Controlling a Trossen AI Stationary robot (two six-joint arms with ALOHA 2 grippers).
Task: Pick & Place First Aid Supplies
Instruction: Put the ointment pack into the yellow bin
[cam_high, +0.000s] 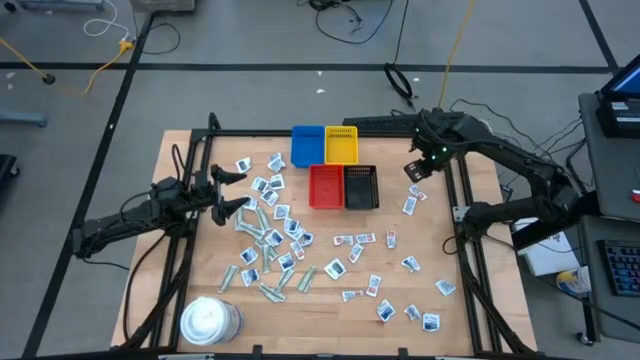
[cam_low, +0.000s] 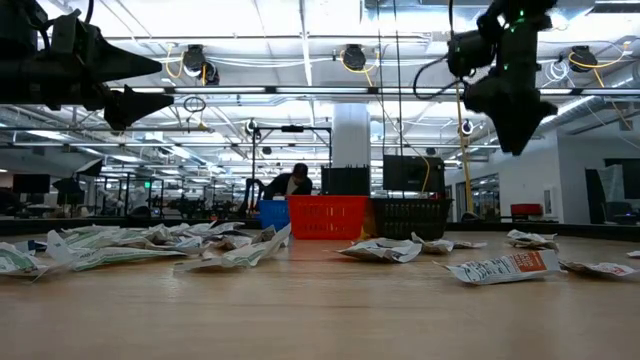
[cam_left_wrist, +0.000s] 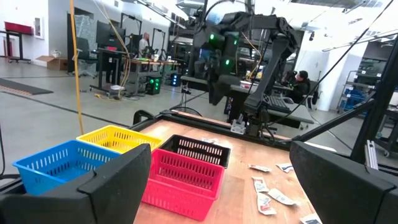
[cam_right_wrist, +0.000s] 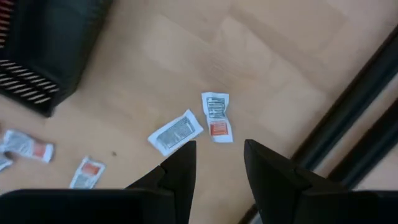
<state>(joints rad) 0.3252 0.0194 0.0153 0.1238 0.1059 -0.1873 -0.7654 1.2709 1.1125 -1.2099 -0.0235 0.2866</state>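
Observation:
The first aid supplies, small flat wrapped packets, lie scattered on the wooden table: a dense group at the left (cam_high: 265, 235) and looser ones at the right (cam_high: 400, 290). My right gripper (cam_high: 416, 170) hangs well above the table, just right of the black tray (cam_high: 361, 187). It points down and is open, with nothing between its fingers (cam_right_wrist: 216, 171). Two packets (cam_right_wrist: 176, 132) (cam_right_wrist: 216, 116) lie flat on the wood below it. My left gripper (cam_high: 244, 190) waits open at the table's left side, level and above the left group of packets.
Blue (cam_high: 307, 146), yellow (cam_high: 341, 145) and red (cam_high: 326, 186) trays stand with the black one in a block at the table's far middle. A round white tub (cam_high: 208, 320) stands at the near left corner. A black frame rail (cam_right_wrist: 348, 118) runs along the table's right edge.

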